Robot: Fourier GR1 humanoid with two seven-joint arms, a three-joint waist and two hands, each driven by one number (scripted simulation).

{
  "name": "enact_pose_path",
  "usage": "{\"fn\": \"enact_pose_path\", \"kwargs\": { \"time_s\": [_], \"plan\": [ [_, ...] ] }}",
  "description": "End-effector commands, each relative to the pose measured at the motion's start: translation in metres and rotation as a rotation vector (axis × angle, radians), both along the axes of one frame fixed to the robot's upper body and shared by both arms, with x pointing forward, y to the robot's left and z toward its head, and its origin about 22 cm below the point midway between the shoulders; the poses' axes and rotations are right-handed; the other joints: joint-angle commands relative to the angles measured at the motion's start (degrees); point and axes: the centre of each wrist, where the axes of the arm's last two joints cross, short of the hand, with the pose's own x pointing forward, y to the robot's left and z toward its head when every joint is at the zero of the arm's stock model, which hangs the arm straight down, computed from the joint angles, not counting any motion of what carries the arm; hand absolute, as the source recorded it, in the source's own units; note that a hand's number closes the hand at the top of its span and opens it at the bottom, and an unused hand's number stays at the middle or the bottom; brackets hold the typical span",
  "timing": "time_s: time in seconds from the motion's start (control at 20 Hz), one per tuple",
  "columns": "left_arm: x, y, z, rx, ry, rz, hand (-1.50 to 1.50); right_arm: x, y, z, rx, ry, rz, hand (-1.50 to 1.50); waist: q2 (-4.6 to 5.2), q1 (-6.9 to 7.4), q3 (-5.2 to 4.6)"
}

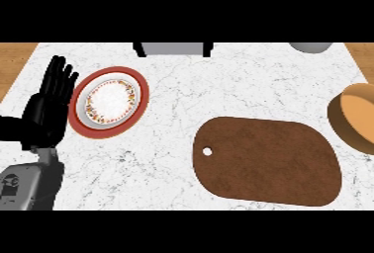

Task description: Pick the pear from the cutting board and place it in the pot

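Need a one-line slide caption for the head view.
Open left hand beside red-rimmed plate; brown cutting board centre-right; tan pot at right edge.

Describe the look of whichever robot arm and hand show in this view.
The left hand is black all over, with slim fingers and a thumb. Below it, a narrow grey wrist widens into a boxy grey forearm with small dark markings on its casing. No cables or sleeve show. The right arm is out of view.

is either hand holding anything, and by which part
Nothing is held in view. The black left hand is open, fingers straight, resting beside the red-rimmed round plate; the right hand does not show.
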Motion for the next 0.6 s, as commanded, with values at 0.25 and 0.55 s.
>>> {"fn": "enact_pose_path", "kwargs": {
  "time_s": [0.25,0.55],
  "plan": [
    [-0.005,-0.011,0.003,-0.005,-0.001,-0.01,0.0,0.004,-0.052,-0.048,0.113,0.134,-0.03,1.5,0.13,0.7,0.03],
    [0.009,-0.01,-0.004,0.005,-0.001,-0.003,0.0,-0.008,-0.069,-0.066,0.403,0.004,0.075,-1.5,0.07,-0.1,0.04]
  ]
}}
